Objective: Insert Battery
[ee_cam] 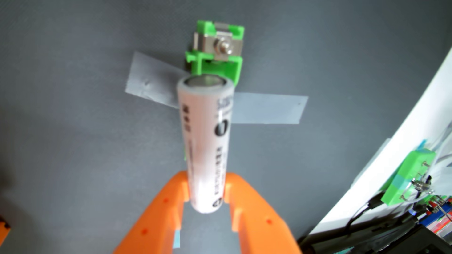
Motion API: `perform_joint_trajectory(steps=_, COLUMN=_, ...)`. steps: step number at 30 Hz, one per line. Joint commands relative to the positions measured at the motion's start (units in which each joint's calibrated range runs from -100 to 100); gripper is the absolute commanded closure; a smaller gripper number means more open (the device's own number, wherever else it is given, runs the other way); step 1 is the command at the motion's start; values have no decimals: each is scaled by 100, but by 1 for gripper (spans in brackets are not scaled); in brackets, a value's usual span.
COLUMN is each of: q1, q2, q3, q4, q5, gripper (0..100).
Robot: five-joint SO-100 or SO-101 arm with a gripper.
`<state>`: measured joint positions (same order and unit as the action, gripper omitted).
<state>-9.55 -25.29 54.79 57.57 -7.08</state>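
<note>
In the wrist view my orange gripper (206, 190) is shut on a white cylindrical battery (204, 127) near its lower end. The battery points away from me, its far metal end up toward a green battery holder (215, 58). The holder has a metal contact clip with a bolt (221, 46) at its far end and is taped to the grey mat with grey tape (266, 110). The battery's far end overlaps the holder's near edge in the view; most of the holder's slot is hidden behind the battery. I cannot tell whether they touch.
A white board (391, 136) runs along the right edge. On it sits another green block (406, 180) with metal pins, wires and blue tape. Black cables (362, 217) and dark equipment fill the lower right corner.
</note>
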Motion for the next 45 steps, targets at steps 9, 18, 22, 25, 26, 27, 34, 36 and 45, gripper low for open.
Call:
perform_joint_trajectory(steps=9, q1=116, q2=-160, q3=189, q4=-482, q5=-34, gripper=99)
perform_joint_trajectory(steps=18, q1=116, q2=-160, q3=198, q4=-482, q5=-163, gripper=99)
perform_joint_trajectory(steps=22, q1=128, q2=-160, q3=216, q4=-482, q5=-173, gripper=99)
perform_joint_trajectory(steps=25, q1=128, q2=-160, q3=234, q4=-482, q5=-173, gripper=99)
perform_joint_trajectory(steps=26, q1=128, q2=-160, q3=234, q4=-482, q5=-173, gripper=99)
perform_joint_trajectory(steps=27, q1=128, q2=-160, q3=234, q4=-482, q5=-178, gripper=99)
perform_joint_trajectory(steps=34, q1=140, q2=-160, q3=234, q4=-491, q5=-276, gripper=99)
perform_joint_trajectory(steps=36, q1=140, q2=-160, q3=234, q4=-491, q5=-281, gripper=99)
perform_joint_trajectory(steps=45, q1=140, q2=-151, q3=252, q4=-491, q5=-291, gripper=99)
